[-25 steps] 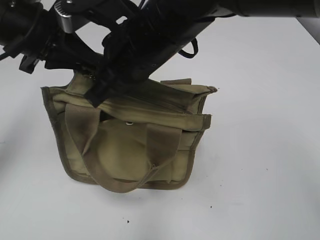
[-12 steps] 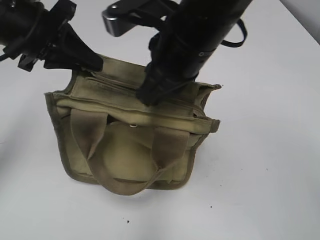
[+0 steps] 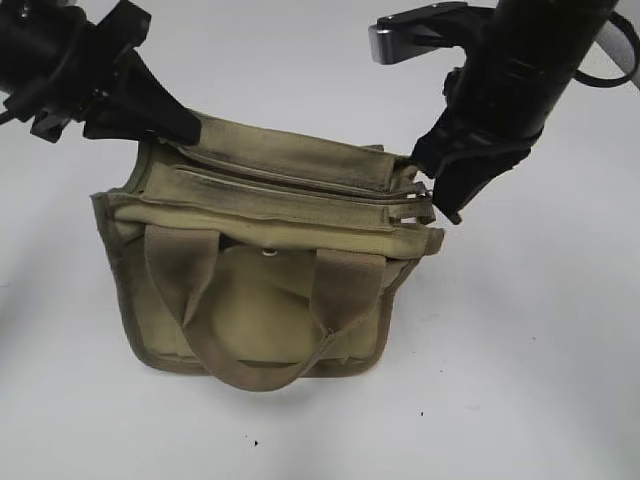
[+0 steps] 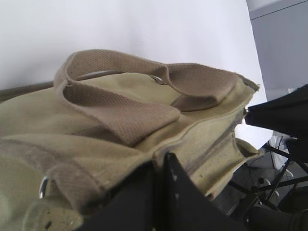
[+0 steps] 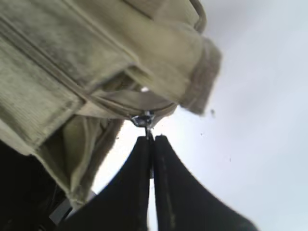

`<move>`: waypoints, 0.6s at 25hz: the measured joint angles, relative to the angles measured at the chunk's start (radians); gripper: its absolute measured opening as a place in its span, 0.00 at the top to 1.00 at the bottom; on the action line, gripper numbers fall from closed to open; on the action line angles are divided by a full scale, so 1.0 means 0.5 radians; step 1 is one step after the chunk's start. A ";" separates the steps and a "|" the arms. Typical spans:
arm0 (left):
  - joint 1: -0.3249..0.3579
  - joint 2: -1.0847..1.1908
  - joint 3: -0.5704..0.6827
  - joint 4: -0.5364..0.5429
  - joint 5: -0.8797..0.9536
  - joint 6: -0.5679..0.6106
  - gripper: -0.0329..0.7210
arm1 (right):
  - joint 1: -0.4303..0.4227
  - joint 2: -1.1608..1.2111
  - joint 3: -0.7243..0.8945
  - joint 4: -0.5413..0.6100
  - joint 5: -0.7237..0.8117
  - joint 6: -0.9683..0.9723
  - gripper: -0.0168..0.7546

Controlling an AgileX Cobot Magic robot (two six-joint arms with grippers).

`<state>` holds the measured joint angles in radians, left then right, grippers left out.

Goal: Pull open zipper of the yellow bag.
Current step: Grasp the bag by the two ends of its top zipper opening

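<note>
The white table [image 3: 540,380] is the biggest thing, and the yellow bag [image 3: 260,310] stands in the middle of it. The bag has a looped front handle [image 3: 250,365] hanging down its near side. Across the top of the bag runs the zipper [image 3: 300,190], and a dark gap shows along it. What is inside the bag cannot be seen.

The left gripper [image 3: 185,125] is at the bag's far left top corner. It is pinched shut on the cloth edge there. The right gripper [image 3: 432,190] is at the bag's right end, shut tight on the little silver pull tab [image 5: 143,119] of the zipper.

The right wrist view shows the tab up close, with the two black fingers [image 5: 139,173] squeezed together just under it. The outside view shows the tab only as a tiny speck. The left wrist view shows the bag's handles from the side, with a metal ring [image 4: 42,187] near the gripper's own black tips [image 4: 161,192].
</note>
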<state>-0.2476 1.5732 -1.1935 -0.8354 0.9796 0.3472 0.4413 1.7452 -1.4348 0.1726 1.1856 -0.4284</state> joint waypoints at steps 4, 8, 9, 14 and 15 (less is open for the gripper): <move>0.000 0.000 0.000 0.007 0.002 0.000 0.95 | -0.049 0.000 0.000 0.002 0.044 0.043 0.98; 0.000 0.000 0.000 0.017 0.004 0.000 0.94 | -0.055 -0.010 0.000 0.014 0.049 0.177 0.93; 0.000 -0.004 0.000 0.025 0.009 0.000 0.91 | -0.057 -0.021 0.000 0.008 0.049 0.233 0.89; 0.000 -0.112 0.000 0.171 0.005 0.000 0.59 | -0.062 -0.186 0.004 -0.003 0.051 0.444 0.58; 0.000 -0.152 0.000 0.207 0.003 0.000 0.53 | -0.062 -0.237 0.006 -0.003 0.051 0.472 0.53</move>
<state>-0.2476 1.4970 -1.1935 -0.7318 0.9810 0.3472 0.4104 1.6269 -1.4317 0.1712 1.2112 -0.1925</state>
